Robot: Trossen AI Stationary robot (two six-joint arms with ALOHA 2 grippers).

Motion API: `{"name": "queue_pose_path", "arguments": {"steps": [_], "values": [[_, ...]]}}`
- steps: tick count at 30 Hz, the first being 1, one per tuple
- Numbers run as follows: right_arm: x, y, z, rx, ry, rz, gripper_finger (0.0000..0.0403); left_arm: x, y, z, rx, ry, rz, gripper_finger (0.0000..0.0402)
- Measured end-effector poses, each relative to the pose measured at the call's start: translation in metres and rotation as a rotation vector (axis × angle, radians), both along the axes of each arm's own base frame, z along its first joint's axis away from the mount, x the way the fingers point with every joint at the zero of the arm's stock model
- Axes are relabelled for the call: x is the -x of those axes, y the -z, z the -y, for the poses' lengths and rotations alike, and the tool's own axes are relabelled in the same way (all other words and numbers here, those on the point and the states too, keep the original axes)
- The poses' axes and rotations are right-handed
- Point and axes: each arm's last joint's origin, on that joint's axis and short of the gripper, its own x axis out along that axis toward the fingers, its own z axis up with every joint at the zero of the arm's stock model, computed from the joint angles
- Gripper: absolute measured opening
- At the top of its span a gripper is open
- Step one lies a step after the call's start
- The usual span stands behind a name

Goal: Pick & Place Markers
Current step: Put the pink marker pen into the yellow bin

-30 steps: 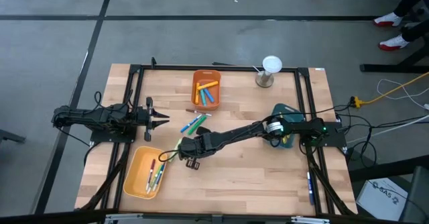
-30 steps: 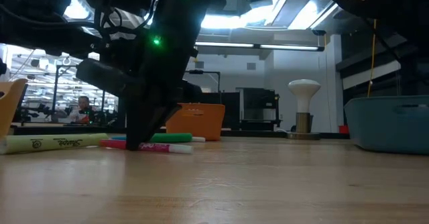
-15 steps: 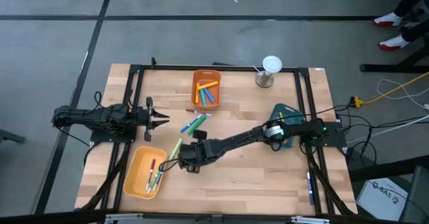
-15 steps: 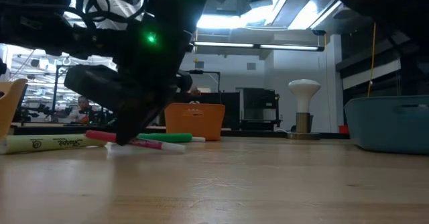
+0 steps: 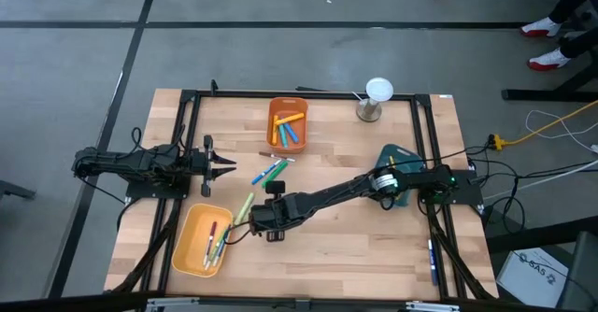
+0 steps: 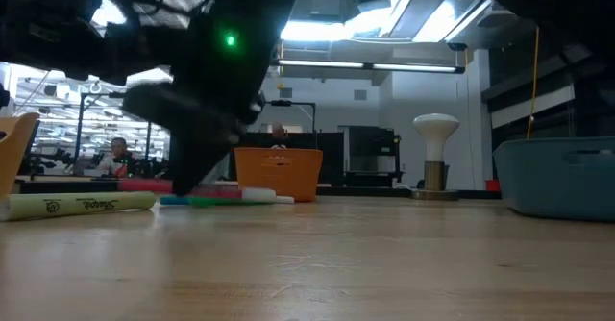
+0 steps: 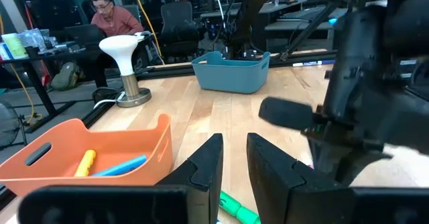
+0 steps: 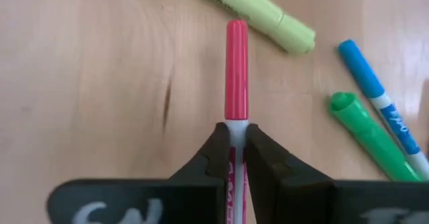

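Nearby, green marker (image 8: 365,137) and blue marker (image 8: 379,111) flank right end effector (image 8: 236,147) clamping pink marker (image 8: 236,70).

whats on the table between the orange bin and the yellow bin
In the high view, loose markers and a pale green highlighter lie between the orange bin and the yellow bin. The right gripper, shut on a pink marker, is there too.

Overhead, table-level and two wrist views, one shared tabletop (image 5: 355,237)

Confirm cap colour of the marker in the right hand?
Pink-red cap on the marker; clearest in the right wrist view.
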Motion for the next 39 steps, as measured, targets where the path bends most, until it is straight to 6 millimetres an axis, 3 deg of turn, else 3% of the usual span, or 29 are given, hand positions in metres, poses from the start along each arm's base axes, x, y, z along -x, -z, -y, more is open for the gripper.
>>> {"name": "queue_pose_path", "arguments": {"steps": [10,24,31,39], "values": [[0.013,-0.026,-0.003,0.011,-0.032,-0.033,0.0029,0.0,0.0,0.0,0.0,0.0,0.0,0.0063],[0.025,-0.02,-0.03,0.04,0.03,-0.014,0.0029,0.0,0.0,0.0,0.0,0.0,0.0,0.0061],[0.023,0.011,-0.03,0.027,0.035,0.016,0.0028,0.0,0.0,0.0,0.0,0.0,0.0,0.006],[0.021,0.024,-0.03,0.023,0.025,0.079,0.0026,0.0,0.0,0.0,0.0,0.0,0.0,0.0066]]}}
